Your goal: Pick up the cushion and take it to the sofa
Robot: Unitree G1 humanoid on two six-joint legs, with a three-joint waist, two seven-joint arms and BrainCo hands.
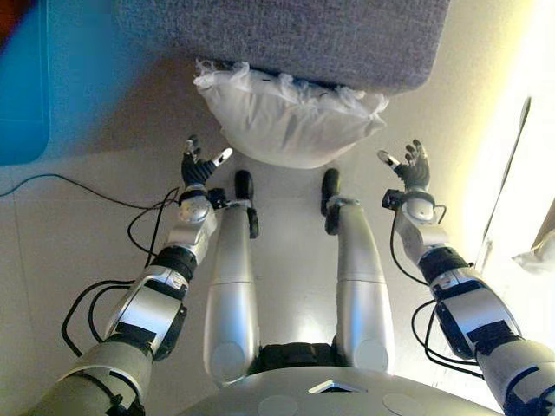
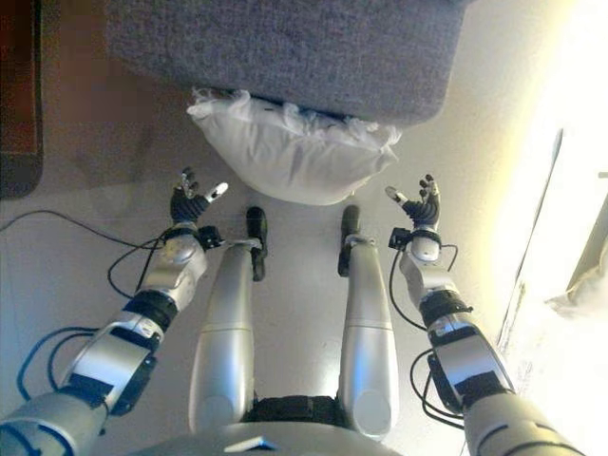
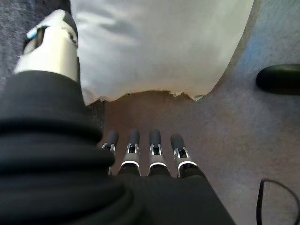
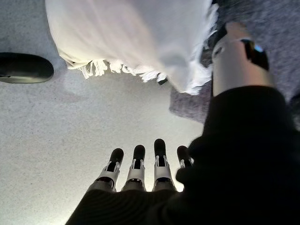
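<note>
The soft white fabric cushion with a frilled edge [image 1: 290, 121] lies on the pale floor [image 1: 78, 225], pushed against the front of the grey upholstered sofa [image 1: 286, 35], with its far edge partly tucked under or against the sofa's base; I cannot tell which; its long axis runs from side to side, across the robot's front.

The left hand [image 1: 198, 166] hovers just outside the cushion's left end, and the right hand [image 1: 411, 166] hovers outside the right end; both are ahead of the body and near the cushion, but neither is touching it; the cushion lies between them and a little further forward. The left hand seems slightly nearer to its end than the right one, which stands a bit apart from the cushion's corner.

Both hands are spread wide and carry nothing: the fingers are straight, the thumbs stand away from them, and the palms appear turned inward to each other; each wrist view shows a row of straight fingers [image 3: 154, 147] with the cushion beyond them [image 4: 131, 33].

In my judgement, the next move is for both hands to go forward and inward, to press the cushion from its two short ends; the sofa is directly behind it, so the carrying is very short.

No container is visible in these views.
</note>
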